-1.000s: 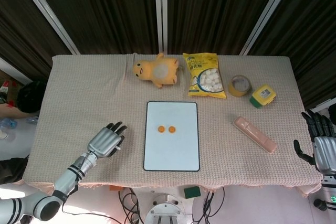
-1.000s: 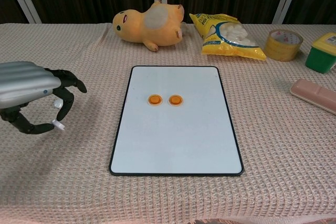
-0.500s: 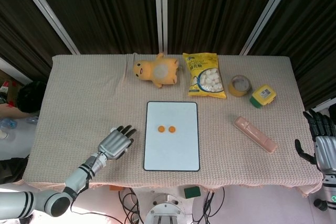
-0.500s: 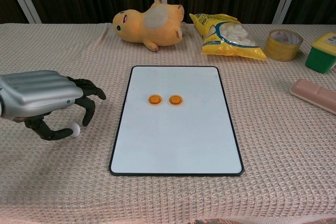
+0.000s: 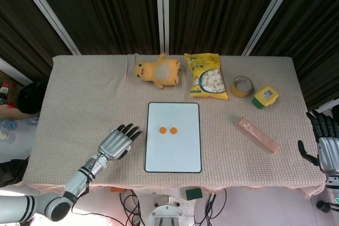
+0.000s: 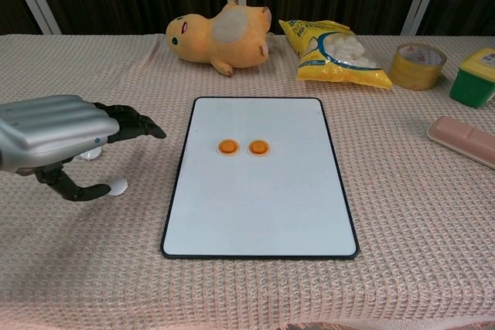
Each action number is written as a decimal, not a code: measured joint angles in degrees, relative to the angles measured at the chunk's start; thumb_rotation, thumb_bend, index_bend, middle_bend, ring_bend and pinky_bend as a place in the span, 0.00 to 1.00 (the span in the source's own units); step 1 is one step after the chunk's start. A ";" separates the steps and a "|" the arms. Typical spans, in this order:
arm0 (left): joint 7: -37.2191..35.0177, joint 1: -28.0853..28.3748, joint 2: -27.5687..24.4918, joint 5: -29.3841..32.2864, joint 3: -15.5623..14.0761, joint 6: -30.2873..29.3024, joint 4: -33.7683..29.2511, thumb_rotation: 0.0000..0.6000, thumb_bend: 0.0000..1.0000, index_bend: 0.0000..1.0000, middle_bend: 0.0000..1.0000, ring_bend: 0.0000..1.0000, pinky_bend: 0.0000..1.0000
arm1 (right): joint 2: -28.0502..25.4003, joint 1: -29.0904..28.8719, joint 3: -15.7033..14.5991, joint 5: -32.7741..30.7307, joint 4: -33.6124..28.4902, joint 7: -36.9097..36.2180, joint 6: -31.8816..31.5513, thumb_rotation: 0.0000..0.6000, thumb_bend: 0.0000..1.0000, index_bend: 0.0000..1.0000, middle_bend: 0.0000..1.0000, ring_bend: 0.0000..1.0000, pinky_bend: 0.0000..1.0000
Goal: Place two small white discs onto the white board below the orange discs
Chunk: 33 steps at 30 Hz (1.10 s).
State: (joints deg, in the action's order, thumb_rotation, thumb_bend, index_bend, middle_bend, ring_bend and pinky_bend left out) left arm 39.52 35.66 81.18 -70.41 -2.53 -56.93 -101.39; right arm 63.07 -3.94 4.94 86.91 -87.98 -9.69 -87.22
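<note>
White was what I watched for: one small disc (image 6: 117, 185) sat at my left hand's (image 6: 58, 135) thumb tip, a second (image 6: 91, 154) lay under its palm on the cloth. That hand's fingers were spread, reaching towards the white board (image 6: 259, 222); whether the thumb pinched the near disc I could not tell. My right hand (image 5: 327, 149) hung open off the right edge. Farther in, the orange discs (image 6: 243, 147) marked the row to fill beneath.

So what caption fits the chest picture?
Left robot hand hovers beside the white board, small white disc at its thumb tip.
</note>
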 measured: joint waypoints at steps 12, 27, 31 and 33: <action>-6.75 -3.26 2.99 -8.10 -1.92 -4.80 5.88 1.00 0.22 0.34 0.15 0.07 0.19 | 0.30 -0.10 -0.17 0.21 0.08 0.32 0.13 1.00 0.42 0.00 0.00 0.00 0.00; -9.40 -5.15 5.92 -9.10 -1.49 -4.95 11.91 1.00 0.27 0.39 0.15 0.07 0.19 | 0.32 -0.19 -0.25 -0.04 -0.30 1.37 0.60 1.00 0.46 0.00 0.00 0.00 0.00; -9.76 -5.25 5.97 -9.33 -1.41 -4.72 11.82 1.00 0.27 0.39 0.15 0.07 0.19 | 0.40 -0.21 -0.30 -0.26 -0.45 1.68 0.83 1.00 0.48 0.00 0.00 0.00 0.00; -10.03 -5.25 6.03 -9.58 -1.40 -4.52 11.85 1.00 0.28 0.39 0.15 0.07 0.19 | 0.42 -0.21 -0.26 -0.35 -0.48 1.79 0.84 1.00 0.48 0.00 0.00 0.00 0.00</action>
State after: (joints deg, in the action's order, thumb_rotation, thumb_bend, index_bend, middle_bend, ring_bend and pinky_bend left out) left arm 29.49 30.41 87.21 -79.99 -3.92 -61.45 -89.54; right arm 63.49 -4.15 4.68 86.56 -88.46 -7.90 -86.39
